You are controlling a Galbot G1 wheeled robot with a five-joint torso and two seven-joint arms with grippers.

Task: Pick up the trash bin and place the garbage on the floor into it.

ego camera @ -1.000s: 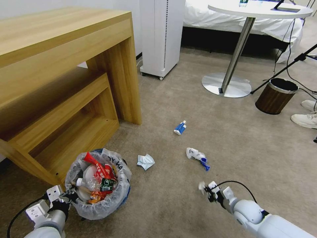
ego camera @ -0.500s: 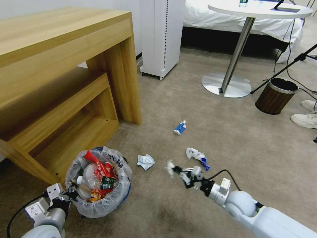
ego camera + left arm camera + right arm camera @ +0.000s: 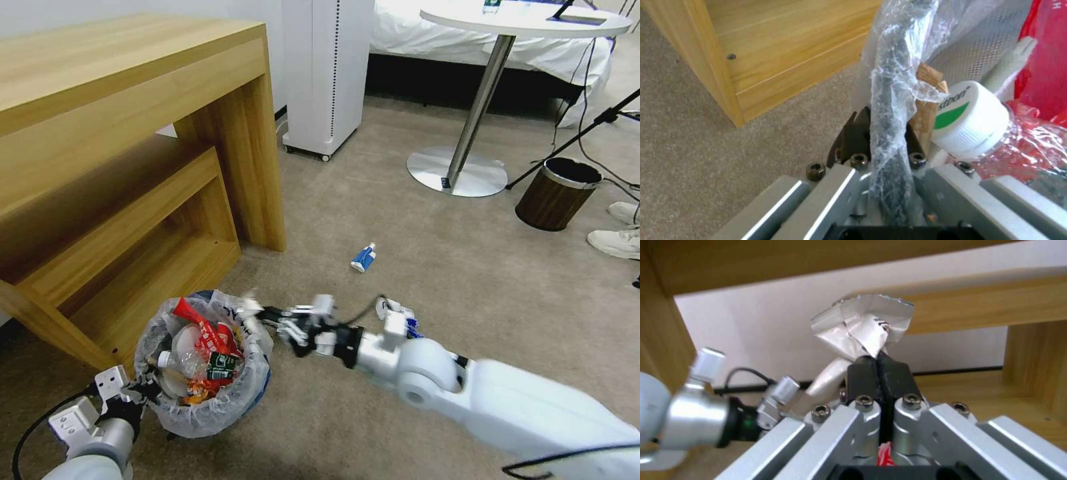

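Just right of the trash bin (image 3: 200, 373), a silver wrapper (image 3: 862, 326) is pinched in the right gripper (image 3: 250, 308); the bin's near-left rim is clamped by the left gripper (image 3: 143, 393).

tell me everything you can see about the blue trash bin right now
The trash bin is small, round and blue, lined with a crinkly translucent bag with black lettering folded over its rim. It stands upright by the wooden bench, nearly full of litter: red wrappers and a clear bottle. The left gripper is shut on its near rim; the right gripper, clamping a silvery wrapper, reaches its far rim.
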